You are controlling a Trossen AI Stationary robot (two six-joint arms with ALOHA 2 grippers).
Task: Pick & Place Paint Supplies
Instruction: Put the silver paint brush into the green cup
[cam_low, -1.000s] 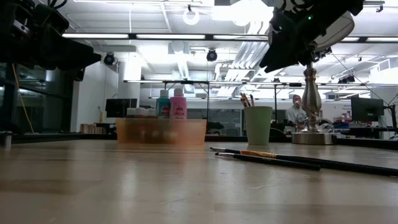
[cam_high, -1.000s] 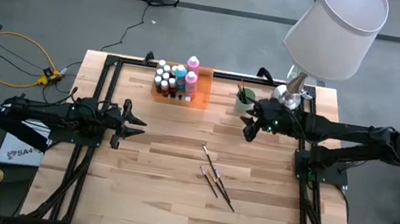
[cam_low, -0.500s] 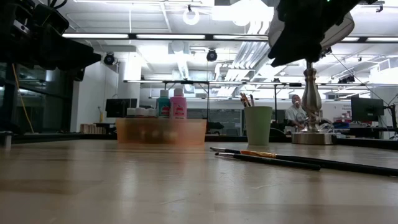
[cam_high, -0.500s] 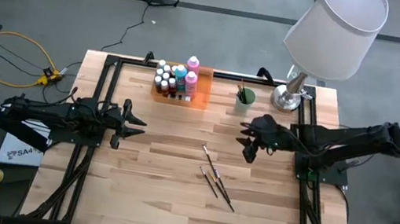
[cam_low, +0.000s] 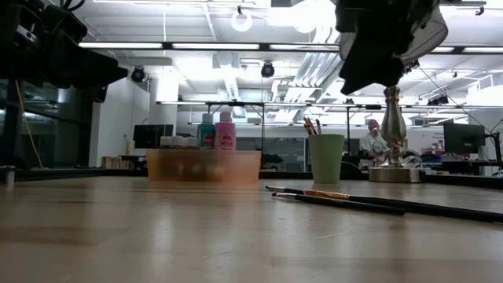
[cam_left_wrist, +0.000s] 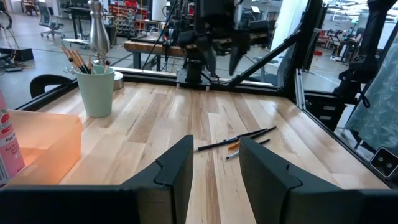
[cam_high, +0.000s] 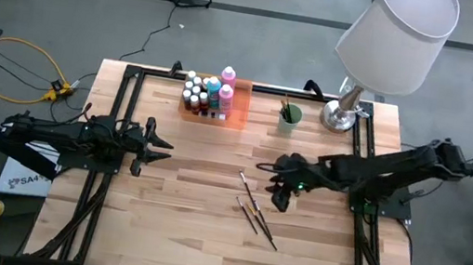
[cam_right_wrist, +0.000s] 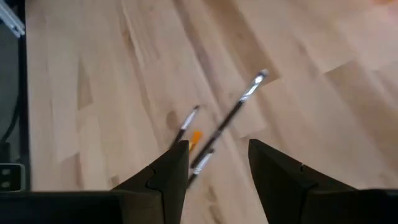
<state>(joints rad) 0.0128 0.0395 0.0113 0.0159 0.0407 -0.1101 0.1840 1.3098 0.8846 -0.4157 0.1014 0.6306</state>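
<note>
Four thin dark paintbrushes (cam_high: 251,208) lie flat on the wooden table, right of its middle; they also show in the right wrist view (cam_right_wrist: 233,118) and the low view (cam_low: 346,200). My right gripper (cam_high: 278,195) hangs open above them, slanting down, its fingers clear of the wood (cam_right_wrist: 217,168). Small white-capped paint bottles (cam_high: 208,92) stand in the translucent orange tray (cam_high: 237,118) at the far edge. A pale green cup (cam_high: 289,117) next to it holds more brushes. My left gripper (cam_high: 164,147) waits open and level at the table's left side (cam_left_wrist: 214,168).
A lamp with a white shade stands by its metal foot (cam_high: 340,116) on the far right corner, behind the cup. Black frame rails (cam_high: 122,115) run along the table's left, right and far sides. Bare wood lies between the brushes and the near edge.
My right gripper has swung from beside the green cup toward the table's near edge and leftward, to above the loose paintbrushes, sinking a little and tipping further downward. Its fingers have stayed open. The brushes, tray and cup have not moved.
</note>
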